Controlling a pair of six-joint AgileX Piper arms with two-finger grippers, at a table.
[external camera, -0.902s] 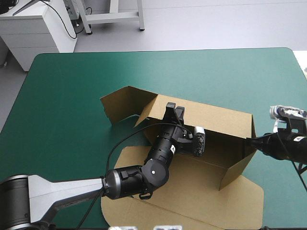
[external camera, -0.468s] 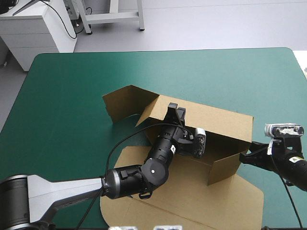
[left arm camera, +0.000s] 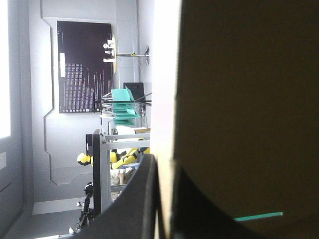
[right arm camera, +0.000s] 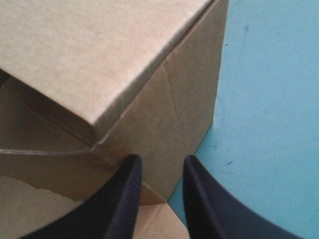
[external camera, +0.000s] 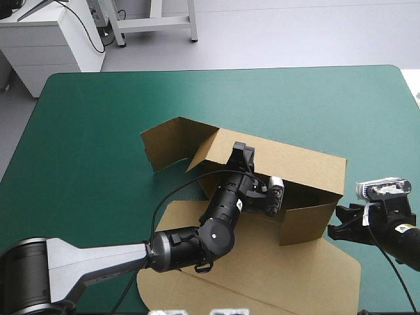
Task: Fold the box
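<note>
Farthest out to the side of the left gripper (external camera: pixel 241 152), we see a loose flap (external camera: pixel 167 141) of the brown box (external camera: pixel 289 197) standing at an angle on the teal-green cover (external camera: pixel 92 131). The left gripper itself sits on the top edge of the raised rear wall (external camera: pixel 298 161). In its wrist view the board's edge runs up between the two black fingers (left arm camera: pixel 142 199), which are pressed close on either side of it, so we read it as clamped on the wall. Under that arm, the broad panel (external camera: pixel 275 275) lies flat on the cover. On the gripper's other side, the short end wall (external camera: pixel 305 223) is turned inward across the box's end. The right gripper (right arm camera: pixel 162 160) is low, just beside that end. Its fingers stand a little apart with nothing between them, and the box's outer corner is directly ahead of their tips. Bare cover lies alongside.
</note>
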